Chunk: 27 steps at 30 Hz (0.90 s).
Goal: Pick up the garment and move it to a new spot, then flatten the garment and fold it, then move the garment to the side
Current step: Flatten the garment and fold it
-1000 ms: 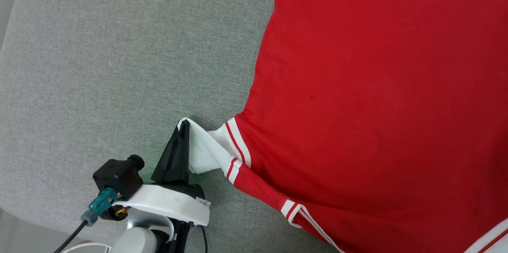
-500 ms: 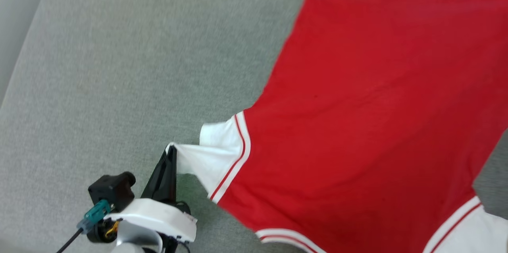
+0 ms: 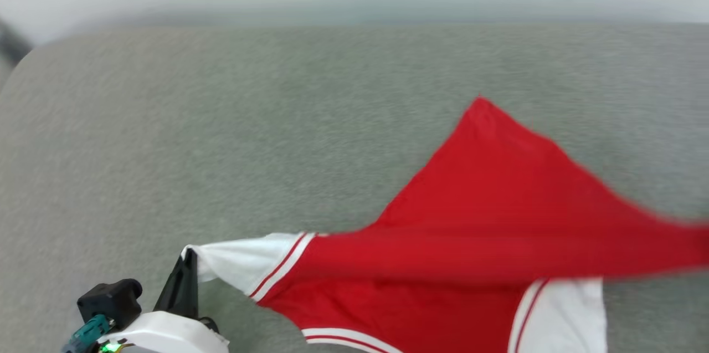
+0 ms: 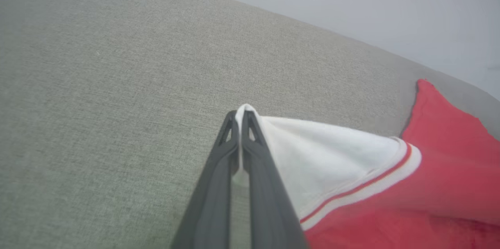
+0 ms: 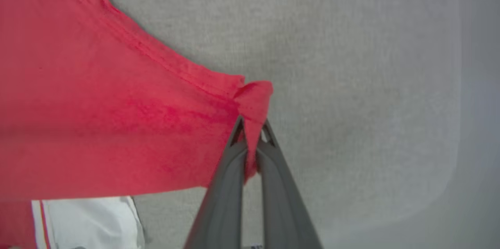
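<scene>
Lower left, the left gripper (image 3: 189, 257) pinches the white sleeve (image 3: 238, 263) of the red jersey (image 3: 487, 192), stretched taut across the lower right over the grey fabric surface (image 3: 221, 120). The right gripper (image 5: 252, 126), fingers closed, bites a red hem corner (image 5: 254, 92). Both holds look thin; a sharp tug might slip one.

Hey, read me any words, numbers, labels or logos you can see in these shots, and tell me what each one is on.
No text can be read in any view.
The garment: plain red cloth, white sleeves and red-and-white trim; no number or logo faces the cameras.
The head view is motion-blurred, so fine print there could not be read anyway.
</scene>
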Available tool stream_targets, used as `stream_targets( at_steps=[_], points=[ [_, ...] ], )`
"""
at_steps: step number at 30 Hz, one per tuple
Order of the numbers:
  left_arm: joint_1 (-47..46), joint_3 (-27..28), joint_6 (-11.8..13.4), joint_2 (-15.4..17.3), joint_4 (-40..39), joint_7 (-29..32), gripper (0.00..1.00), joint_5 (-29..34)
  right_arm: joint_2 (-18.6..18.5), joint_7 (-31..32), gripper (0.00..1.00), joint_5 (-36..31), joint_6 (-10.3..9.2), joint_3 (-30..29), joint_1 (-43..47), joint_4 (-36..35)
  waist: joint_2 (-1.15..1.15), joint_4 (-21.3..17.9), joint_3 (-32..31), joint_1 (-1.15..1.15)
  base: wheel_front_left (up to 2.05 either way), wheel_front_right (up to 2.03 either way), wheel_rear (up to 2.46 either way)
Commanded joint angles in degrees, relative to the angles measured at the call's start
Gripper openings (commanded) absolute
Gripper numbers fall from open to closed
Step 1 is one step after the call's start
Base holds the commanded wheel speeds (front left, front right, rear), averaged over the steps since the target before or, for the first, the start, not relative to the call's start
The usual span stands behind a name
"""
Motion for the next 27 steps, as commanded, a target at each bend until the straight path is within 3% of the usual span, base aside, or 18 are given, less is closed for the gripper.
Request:
stream_targets(
  at_steps=[1,6,7,8,9,10,11,16,22,27],
  points=[
    [1.1,0.7,0.8,1.0,-0.3,0.7,0.00,-0.3,2.0,-0.2,0.00,0.6,-0.05,-1.3,7.1,-1.1,0.00,-4.1,-2.7,0.01,0.00,0.00,0.00],
    [3.1,1.5,2.1,2.1,-1.2,1.9,0.00,-1.0,8.5,-1.7,0.00,1.6,-0.05,-3.8,19.7,-0.9,0.00,-6.4,-3.2,0.01,0.00,0.00,0.00],
    [3.3,1.4,2.4,2.3,-1.3,2.6,0.00,-1.1,9.8,-2.0,0.14,1.9,-0.05,-4.3,21.3,-0.7,0.00,-6.7,-3.1,0.01,0.00,0.00,0.00],
    [3.5,1.3,2.7,2.6,-1.5,2.9,0.00,-0.8,10.8,-2.3,0.48,2.0,-0.05,-4.6,22.6,-0.6,0.00,-6.9,-3.1,0.01,0.00,0.00,0.00],
    [3.5,1.3,2.7,2.6,-1.5,2.9,0.00,-0.8,10.8,-2.3,0.48,2.0,-0.05,-4.6,22.6,-0.6,0.00,-6.9,-3.1,0.01,0.00,0.00,0.00],
    [3.8,1.4,3.0,2.7,-1.8,3.1,0.00,-0.8,11.9,-2.7,0.93,2.3,-0.05,-4.7,23.5,-0.6,0.00,-7.2,-3.1,0.01,0.00,0.00,0.00],
    [4.0,1.4,3.1,2.9,-1.9,3.6,0.00,-1.0,12.6,-3.4,1.00,2.5,-0.05,-5.0,23.9,-0.9,0.00,-7.5,-3.0,0.01,0.00,0.00,0.00],
    [3.9,1.3,3.8,3.9,-2.9,5.0,0.00,-1.0,12.7,-11.1,1.00,2.6,-0.04,-4.8,22.0,-4.0,0.00,-8.0,-2.7,0.01,0.00,0.00,0.00],
    [2.3,0.6,4.0,4.0,-4.2,5.8,0.00,-0.3,11.2,-27.2,1.00,2.4,-0.04,-3.6,14.3,-6.0,0.00,-6.9,-0.9,0.01,0.00,0.00,0.00],
    [-1.1,-1.1,3.1,2.8,-4.8,5.9,0.00,0.6,10.8,-31.9,1.00,3.5,-0.04,-1.0,5.7,-4.0,0.00,-4.5,2.4,0.01,0.00,0.00,0.00]
  ],
)
